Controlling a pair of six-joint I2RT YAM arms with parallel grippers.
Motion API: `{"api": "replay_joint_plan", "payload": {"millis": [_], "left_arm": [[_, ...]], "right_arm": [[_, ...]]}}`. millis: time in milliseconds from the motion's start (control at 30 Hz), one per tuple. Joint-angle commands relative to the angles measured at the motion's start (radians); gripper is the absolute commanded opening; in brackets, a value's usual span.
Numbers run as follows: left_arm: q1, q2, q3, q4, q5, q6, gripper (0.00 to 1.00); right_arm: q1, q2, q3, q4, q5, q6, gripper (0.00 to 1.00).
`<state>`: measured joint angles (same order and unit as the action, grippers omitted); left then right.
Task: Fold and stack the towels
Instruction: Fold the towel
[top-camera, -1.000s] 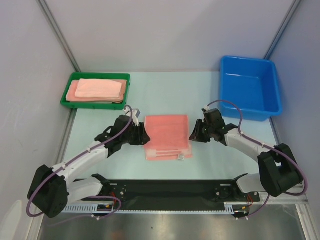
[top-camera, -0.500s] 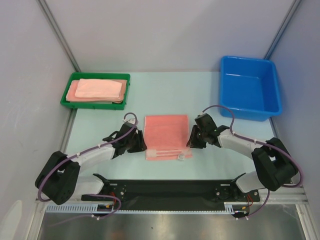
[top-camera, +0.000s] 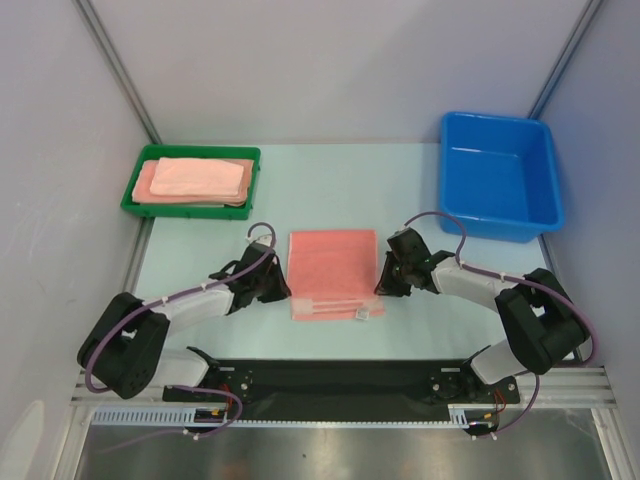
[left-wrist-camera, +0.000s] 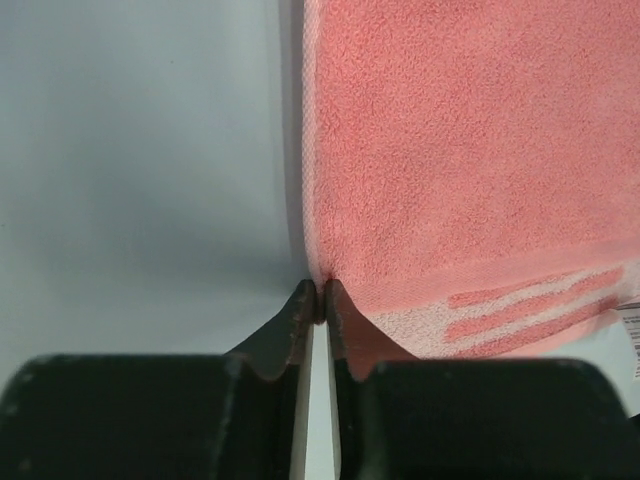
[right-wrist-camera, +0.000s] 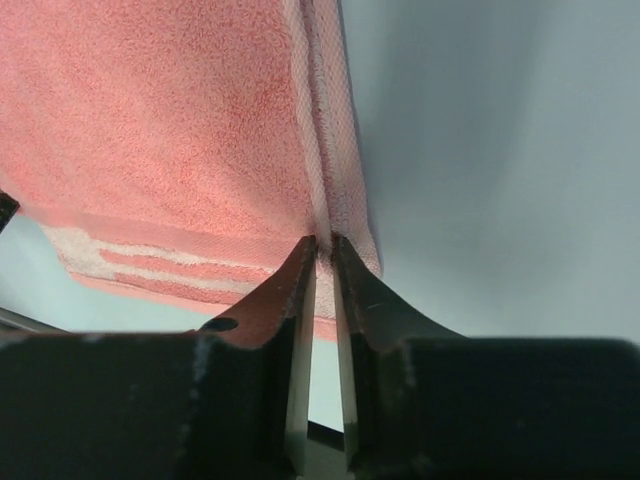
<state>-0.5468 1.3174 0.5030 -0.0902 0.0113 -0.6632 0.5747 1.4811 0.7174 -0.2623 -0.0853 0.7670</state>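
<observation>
The left end effector (left-wrist-camera: 318, 298) pinches the salmon towel (top-camera: 333, 268) by its left edge. The right end effector (right-wrist-camera: 322, 246) is clamped on the right edge.

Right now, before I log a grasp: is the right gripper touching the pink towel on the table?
Touching. In the right wrist view, the right gripper pinches the doubled edge of the pink towel between its fingertips.
</observation>
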Motion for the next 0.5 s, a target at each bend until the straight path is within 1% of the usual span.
{"api": "replay_joint_plan", "payload": {"millis": [0,33,67,133,233,467], "left_arm": [[0.007,0.016,0.009,-0.012,0.01,-0.007,0.11],[0.005,0.014,0.02,-0.019,0.007,-0.007,0.01],[0.005,0.013,0.028,-0.029,0.006,-0.003,0.01],[0.007,0.006,0.066,-0.069,0.004,0.01,0.0],[0.005,0.006,0.127,-0.129,0.004,0.025,0.0],[0.004,-0.023,0.206,-0.232,0.038,0.034,0.0]], "right_arm": [[0.005,-0.005,0.008,0.012,0.032,0.002,0.13],[0.005,-0.007,0.016,0.011,0.033,-0.001,0.11],[0.005,-0.011,0.02,0.006,0.033,-0.005,0.09],[0.005,-0.015,0.036,-0.011,0.033,-0.011,0.0],[0.005,-0.018,0.059,-0.02,0.033,-0.018,0.0],[0.004,-0.039,0.086,-0.035,0.018,-0.044,0.0]]}}
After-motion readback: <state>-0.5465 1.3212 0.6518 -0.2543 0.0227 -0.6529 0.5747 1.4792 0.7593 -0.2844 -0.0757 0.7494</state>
